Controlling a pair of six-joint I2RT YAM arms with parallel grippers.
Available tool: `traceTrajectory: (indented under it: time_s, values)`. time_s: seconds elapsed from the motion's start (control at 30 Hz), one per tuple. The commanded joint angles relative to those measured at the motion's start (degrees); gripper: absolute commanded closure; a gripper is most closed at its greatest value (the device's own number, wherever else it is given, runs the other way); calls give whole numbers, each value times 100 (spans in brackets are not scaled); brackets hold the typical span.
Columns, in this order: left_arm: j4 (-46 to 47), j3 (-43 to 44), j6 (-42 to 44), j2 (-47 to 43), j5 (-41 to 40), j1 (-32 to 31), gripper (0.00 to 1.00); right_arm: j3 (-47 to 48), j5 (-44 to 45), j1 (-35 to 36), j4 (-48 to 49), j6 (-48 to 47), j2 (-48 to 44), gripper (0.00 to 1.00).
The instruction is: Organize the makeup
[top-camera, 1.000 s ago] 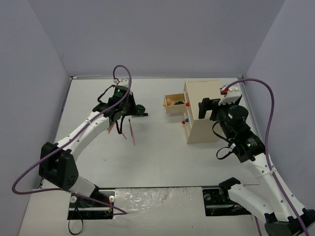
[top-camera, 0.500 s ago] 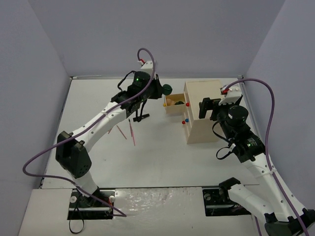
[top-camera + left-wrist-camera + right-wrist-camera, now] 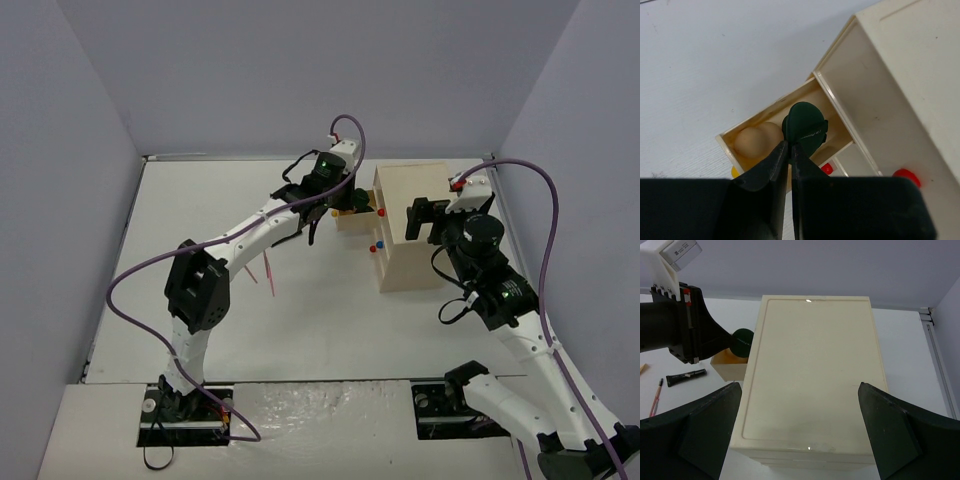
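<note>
Compact (image 3: 804, 125) now over open drawer (image 3: 767, 112)

Drawer (image 3: 771, 111) seemingly half filled by tan case (image 3: 757, 140)

Compact (image 3: 804, 125) dark green — drawer box (image 3: 810, 375) plain beige — knob (image 3: 905, 176) red, pencil (image 3: 269, 277) pink.

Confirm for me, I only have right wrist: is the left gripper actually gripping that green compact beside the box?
Observer: Yes. Left wrist shows the left gripper shut on the green compact, pinching its lower edge over the open drawer.
Operator: Drawer empty?
Observer: No, a tan rounded item sits toward its front.
Operator: Other drawers open?
Observer: No. The lower drawer front sits flush, with a red knob beside it.
</note>
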Motion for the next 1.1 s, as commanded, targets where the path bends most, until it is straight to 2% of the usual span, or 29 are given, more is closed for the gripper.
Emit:
traceTrajectory:
  time_s: [0.0,0.07,0.17,0.2,0.37,0.57,0.63,0.7,0.8,1.0,1.07]
  values:
    - [172,216,187,-387,-103,-33,95,161,188,42,431,-59,110,0]
    - [144,210,221,-378,-123,-36,90,183,176,40,430,-49,134,0]
    - [73,253,279,-329,-170,-36,73,215,153,33,422,-33,182,0]
    - [67,272,308,-325,-173,-36,72,226,150,34,420,-31,192,0]
    - [-3,324,405,-313,-193,-45,56,282,176,33,412,-24,223,0]
    - [86,-121,417,-852,-293,102,50,744,323,-140,107,85,725,0]
    - [215,-410,416,-1185,-293,253,49,1087,-6,-369,-230,121,994,0]
    - [315,-853,497,-1406,-286,363,45,1281,-474,-935,-339,275,1319,0]
    - [499,-1298,632,-1768,-46,596,35,1524,-1297,-1532,-376,445,1617,0]
    - [1030,-2245,948,-2028,872,1030,9,1861,-2090,-2206,-465,542,2170,0]
    - [1100,-2287,1127,-1963,1090,1078,8,1907,-2298,-2321,-465,561,2238,0]
